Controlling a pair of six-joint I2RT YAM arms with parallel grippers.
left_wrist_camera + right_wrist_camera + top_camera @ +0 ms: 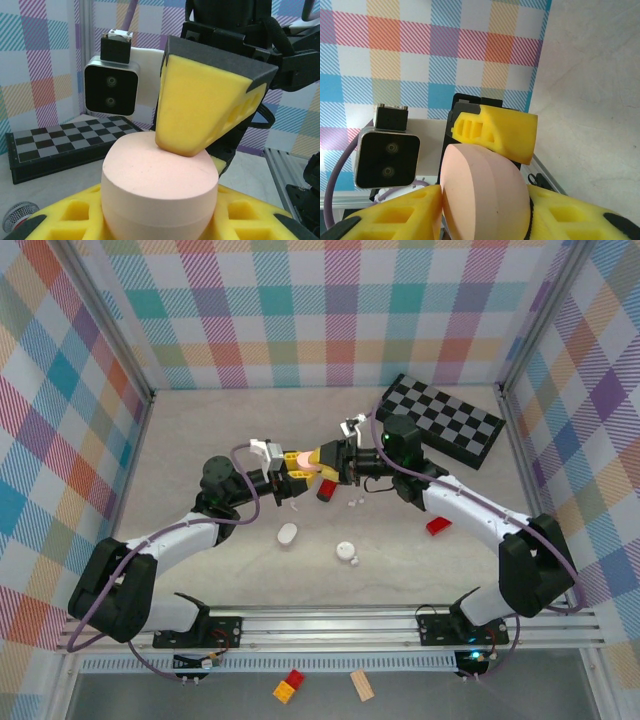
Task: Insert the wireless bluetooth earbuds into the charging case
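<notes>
A shut, pebble-shaped pink charging case (312,464) hangs above the table's middle, held between both arms. My left gripper (297,474) is shut on its lower half, yellow fingers (60,217) on either side of the case (160,175). My right gripper (325,462) reaches in from the right, and one of its fingers (200,105) presses on the lid. In the right wrist view its pads (400,215) are on either side of the case (485,195), and it is still closing on it. Two tiny white earbuds (352,503) lie on the table just below the grippers.
A white case (288,534) and a round white case (346,551) lie on the table in front. A red cylinder (327,490) sits under the grippers, and a red block (437,526) lies to the right. A chessboard (445,420) is at the back right.
</notes>
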